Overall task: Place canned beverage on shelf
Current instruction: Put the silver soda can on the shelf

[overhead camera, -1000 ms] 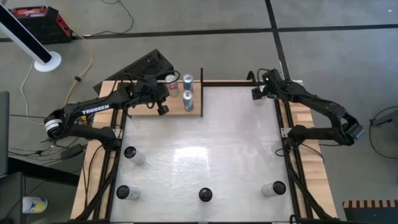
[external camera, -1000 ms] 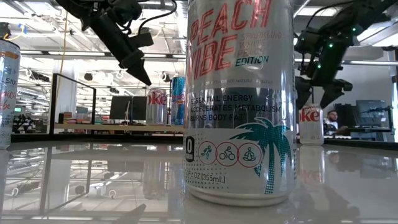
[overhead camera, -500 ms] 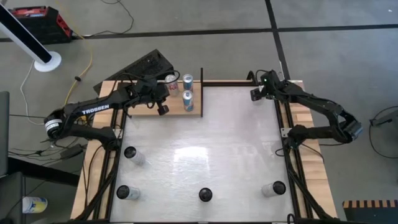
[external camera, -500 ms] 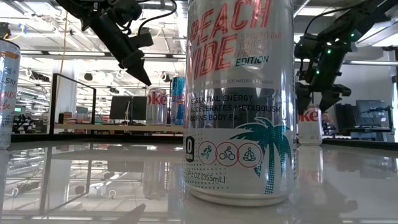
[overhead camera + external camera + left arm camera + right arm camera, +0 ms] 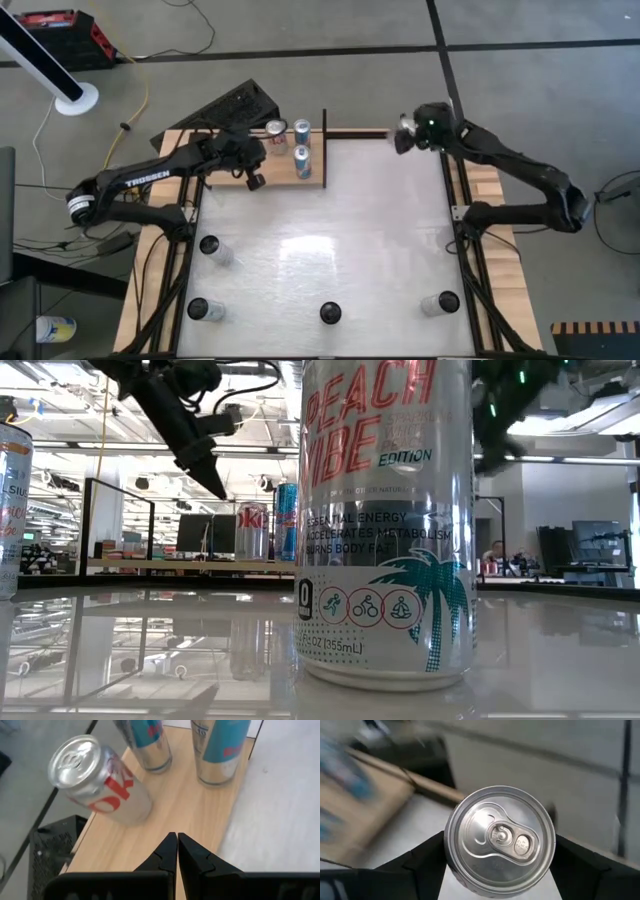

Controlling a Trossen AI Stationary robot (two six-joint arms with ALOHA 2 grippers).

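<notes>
I am working over the bench (image 5: 330, 240), glossy and white, with the shelf (image 5: 285, 172) sitting at its far left corner, already carrying three cans: two blue-banded ones (image 5: 302, 160) and a silver-and-red one (image 5: 100, 782). My right jaws (image 5: 499, 851) are clenched on the can (image 5: 500, 840) I am carrying, up off the bench near its far right corner, well apart from the shelf. I am gripping it across the upper body, one jaw on each side just below the lid. I judge it a thin, smooth aluminium cylinder, fairly heavy if full, stiff enough when sealed but slick and easy to dent, so a firm, level, mid-to-upper hold suits it. My left jaws (image 5: 177, 851) are hanging empty and closed together just above the shelf's near edge.
</notes>
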